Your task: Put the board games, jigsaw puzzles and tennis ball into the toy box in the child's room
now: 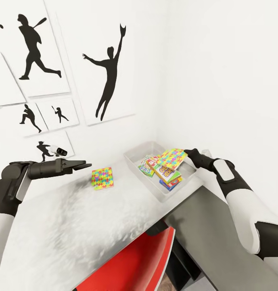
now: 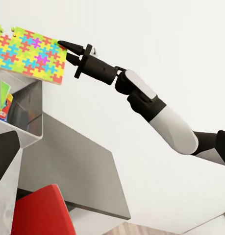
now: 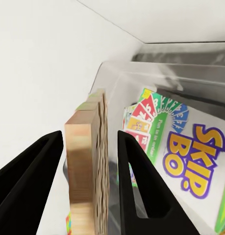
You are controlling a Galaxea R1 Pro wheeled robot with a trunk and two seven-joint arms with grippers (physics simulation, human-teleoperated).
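From the head camera, the right claw (image 1: pixel 188 153) grips a jigsaw puzzle (image 1: pixel 172 158) above the toy box (image 1: pixel 135 155), where board games (image 1: pixel 165 173) lie. A second jigsaw puzzle (image 1: pixel 103 178) rests on the desk (image 1: pixel 74 226) near the open left claw (image 1: pixel 83 165).

Right wrist camera: puzzle edge-on between the fingers (image 3: pixel 134 181), above a Skip-Bo box (image 3: pixel 195 156).

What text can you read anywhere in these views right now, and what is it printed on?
"SKIP BO": on the cover of a board game lying in the toy box, in the right wrist view.
The other game boxes' print is too small to read.
The held jigsaw puzzle and the wall pictures bear no text.
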